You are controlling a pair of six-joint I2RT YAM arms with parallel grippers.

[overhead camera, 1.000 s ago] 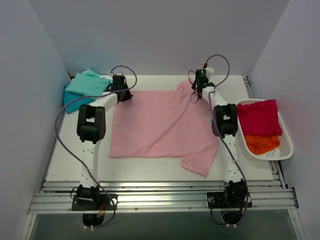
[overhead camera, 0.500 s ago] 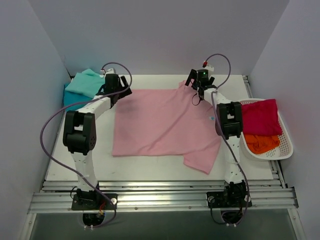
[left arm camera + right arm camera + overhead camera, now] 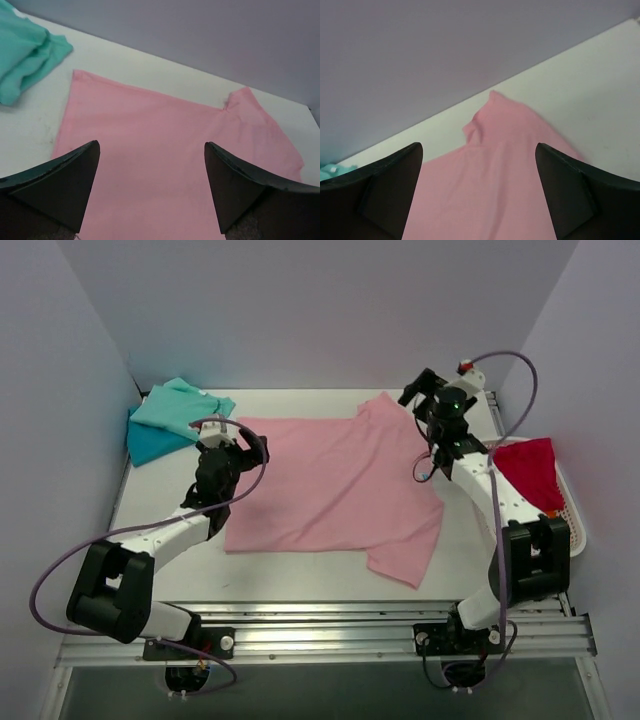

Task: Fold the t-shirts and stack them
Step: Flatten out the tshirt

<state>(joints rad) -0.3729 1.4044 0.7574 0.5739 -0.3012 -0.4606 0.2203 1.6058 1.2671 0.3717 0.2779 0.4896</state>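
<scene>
1. We judge the flattening step to be done and the folding proper not yet begun: the light pink t-shirt (image 3: 330, 490) lies spread in the middle of the table (image 3: 150, 540), and neither arm has hold of it
2. The next move calls for a first fold. In our judgement each arm must come down on an edge of the cloth, pinch a single layer there, and carry it across the body, both moving together so the fabric does not skew or drag
3. The pink shirt lies sideways to us and looks soft and mostly smooth. Its straight hem is to the left, one sleeve points toward the back wall at the far right, and the other sleeve hangs toward the near edge
4. In the far left corner the mint green t-shirt (image 3: 180, 405) sits folded on the teal blue t-shirt (image 3: 150, 445), just beside the pink shirt's far left corner
5. At the right the crimson red t-shirt (image 3: 530, 465) lies in the white basket (image 3: 572, 530), partly hidden by the right arm
6. The left gripper (image 3: 240, 445) hovers over the hem side with its jaws spread wide and nothing between them
7. The right gripper (image 3: 422, 390) hangs near the far sleeve, likewise wide apart and empty
</scene>
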